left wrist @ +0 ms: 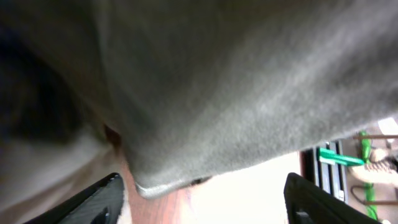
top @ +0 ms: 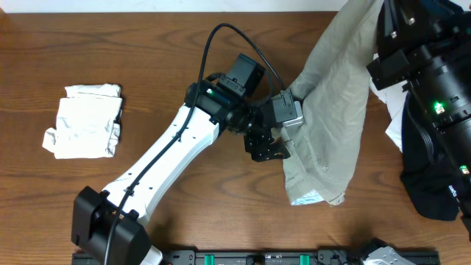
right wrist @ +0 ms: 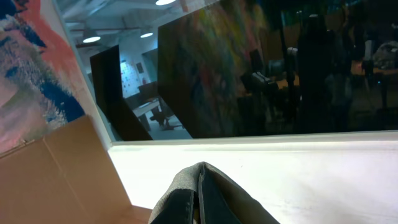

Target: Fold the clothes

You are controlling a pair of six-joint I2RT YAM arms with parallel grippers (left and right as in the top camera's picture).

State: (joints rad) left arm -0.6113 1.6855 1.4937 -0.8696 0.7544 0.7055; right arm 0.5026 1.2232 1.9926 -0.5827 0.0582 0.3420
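The brown wooden tabletop (top: 184,44) fills the overhead view. The white left arm (top: 169,154) reaches from the near left corner toward the middle, and the dark right arm (top: 434,66) stands at the far right.

A grey-beige garment (top: 335,110) hangs from the far right corner. It slopes down and nearer, and its lower end hangs above the tabletop right of centre. A dark garment (top: 430,177) lies at the right edge. A folded white cloth (top: 85,121) sits well apart at the left.

The left tool (top: 268,147) is just beside the left edge of the hanging garment. Its fingers (left wrist: 93,199) are spread wide apart, and the grey fabric sags above the gap between them.

The right tool (right wrist: 199,199) is clamped on a bunched fold of the grey garment and holds it up off the tabletop.
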